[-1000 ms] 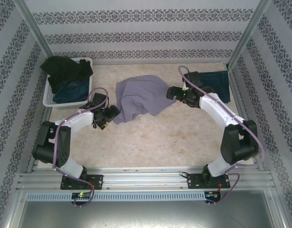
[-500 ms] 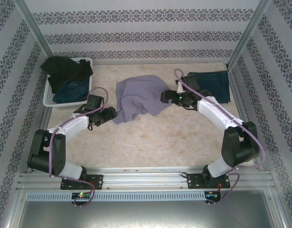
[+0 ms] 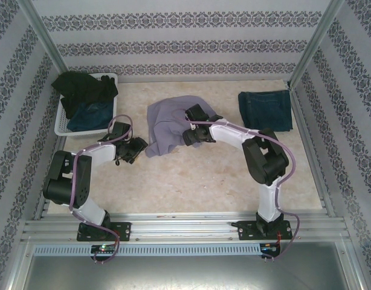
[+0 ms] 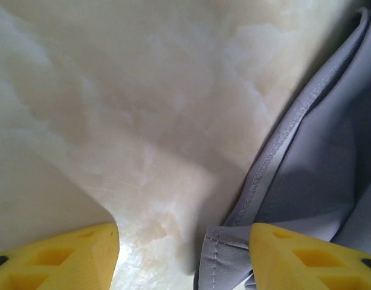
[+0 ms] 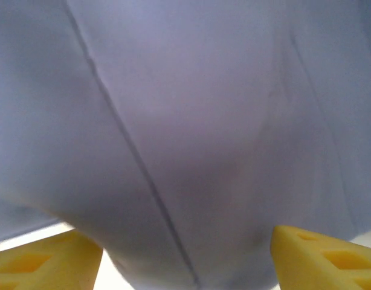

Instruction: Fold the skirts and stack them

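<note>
The lavender-grey skirt (image 3: 170, 121) lies rumpled and unfolded about the middle of the table (image 3: 191, 181), bunched into soft ridges rather than spread flat. The left claw (image 3: 137, 151) sits low at the skirt's near left corner. In its wrist view its yellow fingers (image 4: 52, 254) stand spread, with bare table between them and the stitched hem corner of the cloth lying just inside the right-hand finger. It is not pinching anything. The right claw (image 3: 188, 136) reaches in from the other side and hangs over the near right part of the same skirt. From its wrist camera the two fingers are also wide apart, and a swell of the grey cloth with a seam line running down it fills the gap between them. I cannot tell whether the pads are touching the fabric yet. Well off to the far right lies a folded denim skirt (image 3: 265, 110), a neat dark blue rectangle flat on the table. At the far left stands the white basket (image 3: 58, 128), with the black skirt (image 3: 83, 87) heaped over its far end and spilling over the rim, and another denim skirt (image 3: 89, 115) crumpled in its near end.
</note>
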Robot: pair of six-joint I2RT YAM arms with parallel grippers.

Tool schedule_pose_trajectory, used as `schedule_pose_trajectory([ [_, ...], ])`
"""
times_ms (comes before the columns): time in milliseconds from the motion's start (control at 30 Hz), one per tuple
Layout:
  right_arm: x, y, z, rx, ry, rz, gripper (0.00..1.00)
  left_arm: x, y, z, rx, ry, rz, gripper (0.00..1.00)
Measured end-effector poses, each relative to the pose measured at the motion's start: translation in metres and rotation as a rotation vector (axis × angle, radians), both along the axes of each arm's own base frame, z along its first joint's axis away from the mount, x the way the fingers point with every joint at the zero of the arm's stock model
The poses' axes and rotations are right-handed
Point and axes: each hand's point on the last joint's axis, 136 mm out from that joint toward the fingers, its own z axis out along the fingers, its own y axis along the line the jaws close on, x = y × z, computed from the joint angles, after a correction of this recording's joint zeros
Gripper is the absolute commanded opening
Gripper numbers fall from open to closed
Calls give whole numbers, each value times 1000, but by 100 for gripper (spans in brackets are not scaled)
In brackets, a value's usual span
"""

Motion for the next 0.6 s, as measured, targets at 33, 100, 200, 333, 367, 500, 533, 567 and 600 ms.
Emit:
schedule_pose_trajectory([
  [33, 4, -1, -2, -17, -7, 3, 69, 0, 0, 0, -8, 7, 17, 60],
  [100, 7, -2, -5, -35, -12, 4, 67, 1, 1, 0, -19, 13, 46, 65],
  [200, 8, -3, -6, -44, -14, 0, 62, 5, 1, 4, -48, 3, 94, 70],
  [333, 9, -3, -6, -41, -18, -2, 52, 6, -2, 5, -73, 7, 118, 71],
  [367, 9, -2, -6, -40, -18, -4, 49, 6, -2, 5, -75, 8, 121, 71],
  [500, 10, -1, -5, -34, -26, -3, 43, 10, -16, 7, -117, -5, 108, 63],
  [533, 11, -1, -5, -31, -28, -3, 42, 11, -25, 5, -131, -6, 91, 60],
  [567, 11, 0, -4, -29, -27, -2, 41, 11, -27, 4, -126, -4, 88, 59],
  [600, 11, 0, -5, -28, -27, -2, 40, 11, -26, 4, -131, -2, 96, 57],
])
